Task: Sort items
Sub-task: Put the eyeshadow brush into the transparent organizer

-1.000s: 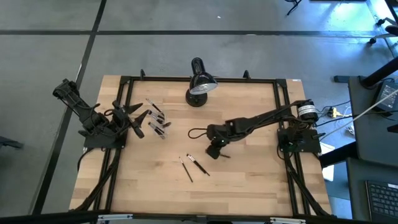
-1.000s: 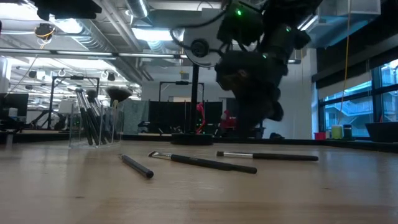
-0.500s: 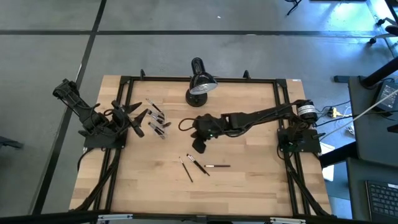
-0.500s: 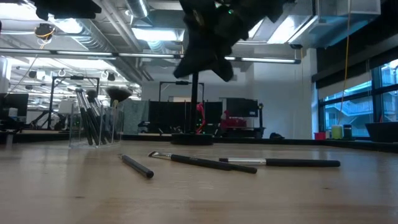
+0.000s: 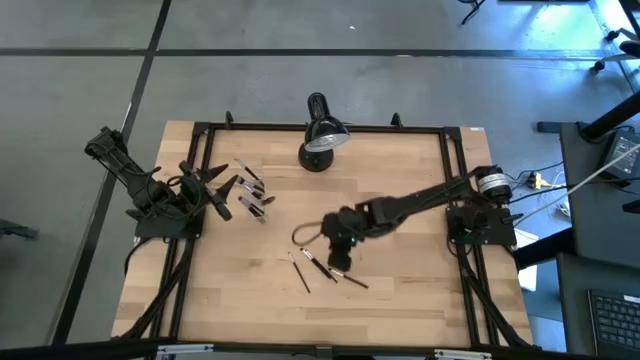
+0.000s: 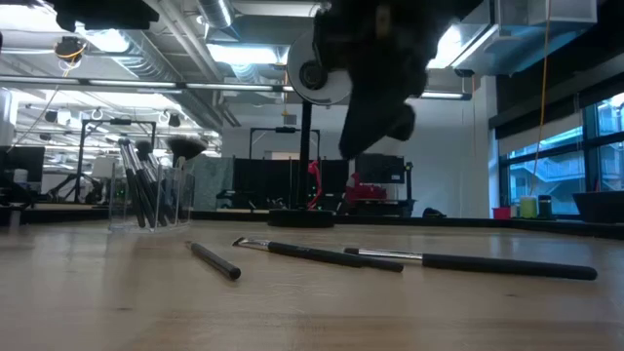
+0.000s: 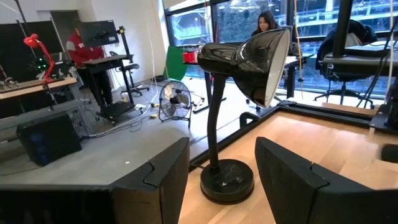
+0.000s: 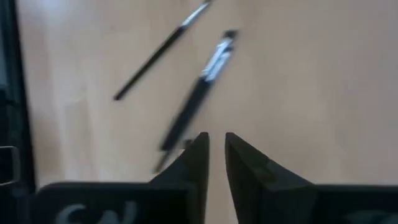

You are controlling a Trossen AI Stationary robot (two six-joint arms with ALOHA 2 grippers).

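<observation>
Four thin dark makeup brushes (image 5: 322, 267) lie slanted right under your right gripper (image 5: 338, 262); it hangs above them, fingers barely parted, holding nothing.

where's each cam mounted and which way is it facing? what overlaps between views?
High: overhead, straight down on the table; both arms, right gripper.
Low: table-top height, level across loose brushes into the room; one arm overhead.
Left wrist: past its fingers at the desk lamp.
Right wrist: down past its fingers at brushes.
Shared: the loose brushes appear in high, low and right wrist.
</observation>
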